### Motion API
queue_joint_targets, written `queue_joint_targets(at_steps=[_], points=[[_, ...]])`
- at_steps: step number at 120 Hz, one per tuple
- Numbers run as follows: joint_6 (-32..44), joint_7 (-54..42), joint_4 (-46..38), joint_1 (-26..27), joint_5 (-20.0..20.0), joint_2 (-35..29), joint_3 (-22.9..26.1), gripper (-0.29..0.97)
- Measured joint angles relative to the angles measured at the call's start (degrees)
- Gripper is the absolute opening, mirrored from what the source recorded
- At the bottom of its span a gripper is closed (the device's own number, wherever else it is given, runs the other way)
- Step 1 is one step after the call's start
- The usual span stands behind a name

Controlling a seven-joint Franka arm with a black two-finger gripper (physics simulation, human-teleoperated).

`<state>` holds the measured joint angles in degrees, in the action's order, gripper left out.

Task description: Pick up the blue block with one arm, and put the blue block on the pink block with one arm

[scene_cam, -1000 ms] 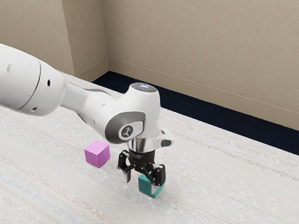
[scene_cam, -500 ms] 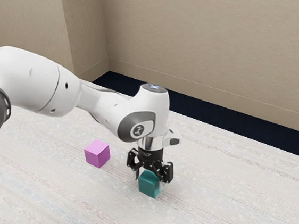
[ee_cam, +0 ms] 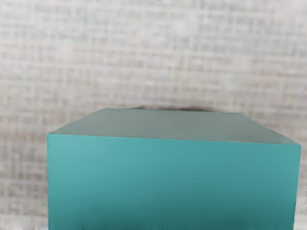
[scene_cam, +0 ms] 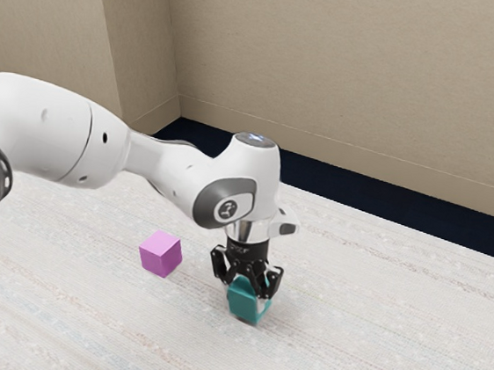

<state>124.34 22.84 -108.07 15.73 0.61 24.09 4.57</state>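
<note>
The blue block point(scene_cam: 248, 304), teal in colour, is just lifting off the pale woven table point(scene_cam: 390, 341) near the middle. My gripper point(scene_cam: 246, 284) has come straight down over it, and its black fingers press the block's upper part from two sides, so it is shut on the block. In the wrist view the blue block point(ee_cam: 172, 177) looms large right under my hand, its top face and one side showing. The pink block point(scene_cam: 160, 254) sits on the table a short way toward the exterior view's left of the gripper, apart from it.
The table's far edge point(scene_cam: 385, 213) runs along a dark floor strip below beige walls. My white arm point(scene_cam: 100, 156) reaches in from the exterior view's left, passing above and behind the pink block.
My hand has risen slightly with the blue block and the fingers have drawn in against its sides. The pink block has not moved on the table.
</note>
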Motion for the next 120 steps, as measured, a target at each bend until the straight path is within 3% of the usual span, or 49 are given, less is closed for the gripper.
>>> queue_joint_targets(at_steps=[64,100,120], points=[[-5.53,0.92,-2.21,-2.7,-3.67,-10.7,-0.25,0.3],[-7.73,-0.98,-1.91,-11.0,-5.67,-11.16,-0.24,0.3],[-8.44,-2.83,-1.74,-11.99,-6.36,-11.11,-2.36,0.3]])
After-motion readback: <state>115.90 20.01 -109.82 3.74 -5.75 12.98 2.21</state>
